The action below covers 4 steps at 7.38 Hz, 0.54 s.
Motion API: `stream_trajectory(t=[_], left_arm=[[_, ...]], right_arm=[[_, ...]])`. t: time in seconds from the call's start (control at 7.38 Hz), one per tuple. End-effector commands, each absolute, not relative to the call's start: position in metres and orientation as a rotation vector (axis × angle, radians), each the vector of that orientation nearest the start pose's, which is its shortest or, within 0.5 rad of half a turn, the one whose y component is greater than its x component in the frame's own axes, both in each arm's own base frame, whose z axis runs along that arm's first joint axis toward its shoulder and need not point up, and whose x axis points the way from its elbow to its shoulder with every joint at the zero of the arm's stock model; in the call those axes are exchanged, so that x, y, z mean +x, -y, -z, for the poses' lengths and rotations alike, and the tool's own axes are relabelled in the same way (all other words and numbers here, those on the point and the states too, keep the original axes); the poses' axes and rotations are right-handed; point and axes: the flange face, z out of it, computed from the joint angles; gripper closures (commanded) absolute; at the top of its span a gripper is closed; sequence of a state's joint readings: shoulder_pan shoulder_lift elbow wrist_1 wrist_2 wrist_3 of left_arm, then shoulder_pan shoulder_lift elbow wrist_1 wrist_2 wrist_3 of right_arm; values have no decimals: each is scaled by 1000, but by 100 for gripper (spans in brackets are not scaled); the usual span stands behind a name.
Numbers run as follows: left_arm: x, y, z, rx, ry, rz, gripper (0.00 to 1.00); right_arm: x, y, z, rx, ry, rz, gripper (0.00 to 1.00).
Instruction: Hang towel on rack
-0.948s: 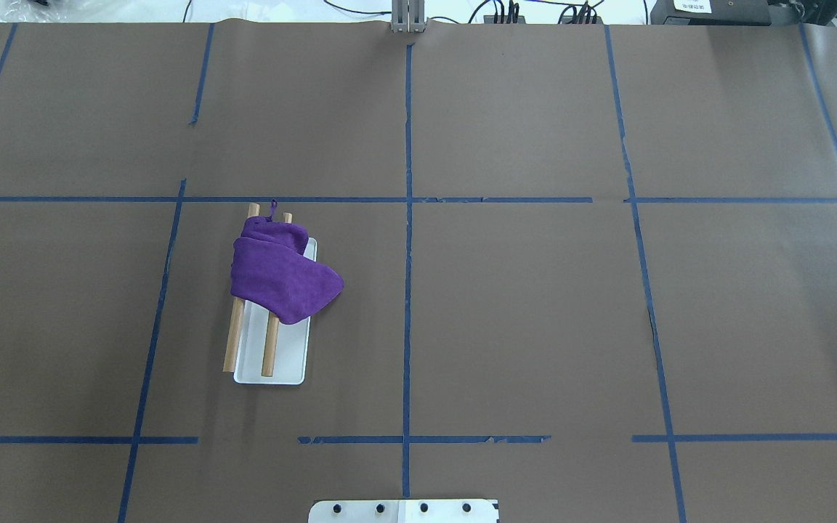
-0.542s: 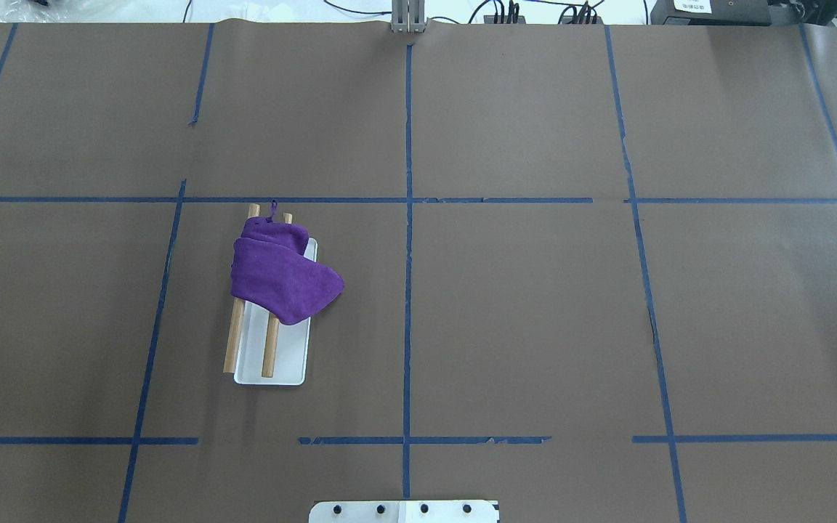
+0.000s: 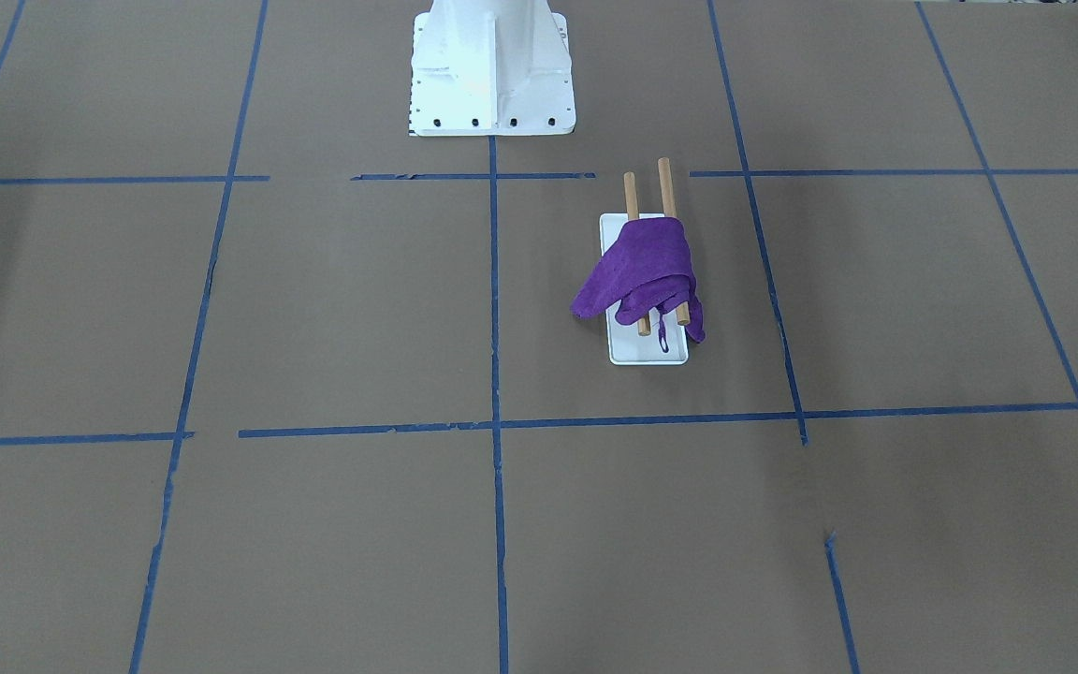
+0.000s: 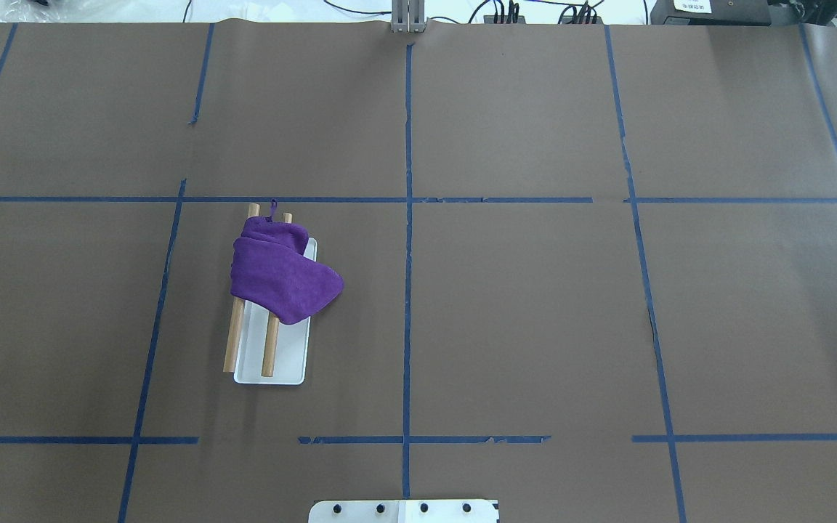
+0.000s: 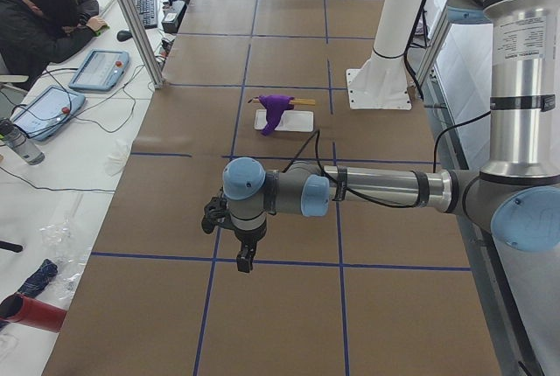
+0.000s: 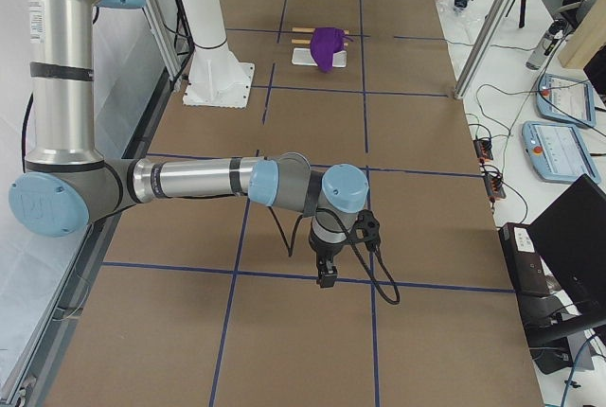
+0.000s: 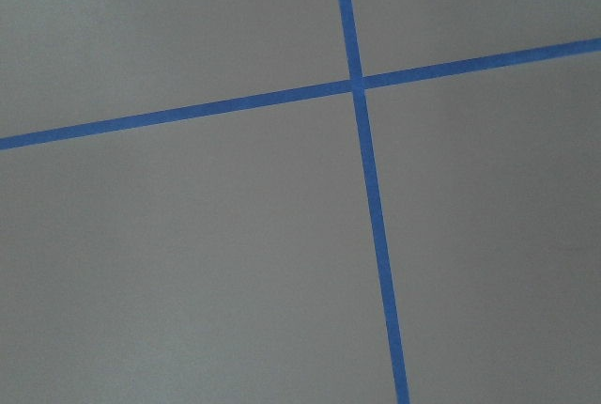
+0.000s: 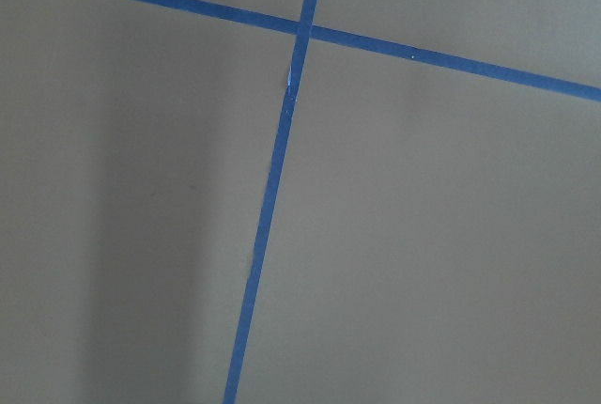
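Observation:
The purple towel (image 4: 280, 280) lies draped over both wooden dowels of the rack (image 4: 230, 341), whose white base plate (image 4: 291, 359) sits left of the table's middle. One towel corner hangs off the rack's side toward the table centre (image 3: 595, 298). The towel also shows in the side views (image 5: 277, 109) (image 6: 328, 44). My left gripper (image 5: 248, 258) hangs well above the table end, far from the rack. My right gripper (image 6: 325, 276) hangs well above the opposite end. Both show only in side views, so I cannot tell whether they are open. The wrist views show only brown table and blue tape.
The white robot pedestal (image 3: 490, 75) stands at the table's edge by the robot. Blue tape lines (image 4: 407, 218) grid the brown table. An operator (image 5: 44, 17) and control tablets (image 5: 101, 68) sit beyond the far edge, with a laptop (image 6: 568, 237) nearby.

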State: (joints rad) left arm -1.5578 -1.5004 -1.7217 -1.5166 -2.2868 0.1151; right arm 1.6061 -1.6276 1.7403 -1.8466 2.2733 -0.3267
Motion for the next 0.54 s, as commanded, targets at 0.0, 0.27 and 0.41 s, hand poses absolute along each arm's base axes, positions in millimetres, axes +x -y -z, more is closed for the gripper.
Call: stream_trajectory(t=[0.0, 0.27, 0.41], left_arm=[[-69, 457, -608, 99, -711, -131, 0], [-69, 458, -605, 105, -709, -134, 0], [-69, 458, -605, 105, -709, -134, 0]], right_arm=[[85, 450, -632, -23, 718, 223, 0], [85, 450, -631, -21, 718, 224, 0], [85, 450, -631, -23, 718, 223, 0]])
